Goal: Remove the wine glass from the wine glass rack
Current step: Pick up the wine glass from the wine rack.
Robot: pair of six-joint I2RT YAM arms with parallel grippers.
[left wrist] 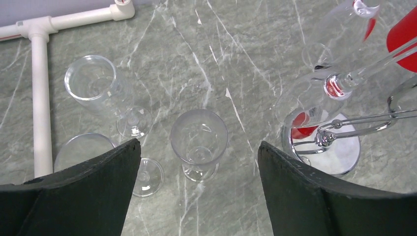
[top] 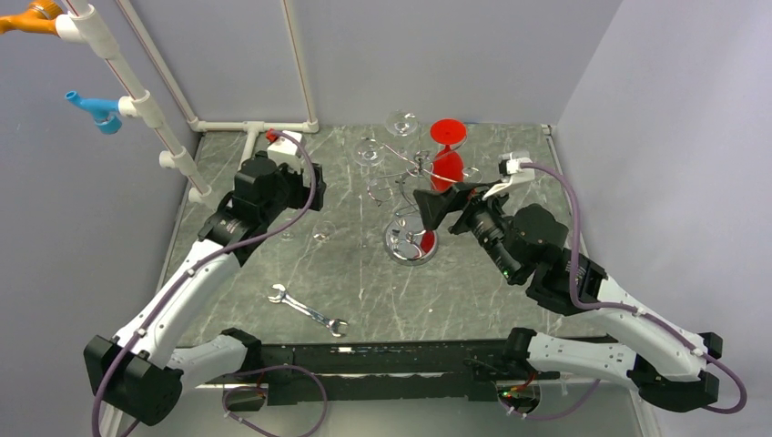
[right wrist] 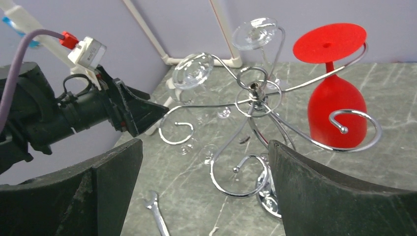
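Now | right fingers (right wrist: 98,196) spread, empty | rack (right wrist: 253,93) just ahead (red wine glass (right wrist: 337,113) hangs inverted) | left fingers (left wrist: 74,196) likewise

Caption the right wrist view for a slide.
Open right fingers frame the chrome wine glass rack, with one red wine glass and clear glasses hanging upside down.

Five clear glasses (left wrist: 199,135), one red glass (right wrist: 337,110), one rack (right wrist: 255,93), one wrench (top: 308,310).

The wine glass rack (top: 410,238) stood mid-table toward the back, with a wine glass (right wrist: 337,110) hanging from its back-right arm. Loose glasses (left wrist: 199,140) stood on the table to its left, below my left pincer (left wrist: 197,147). The wrench (top: 307,309) lay nearer me, front-left of the rack.
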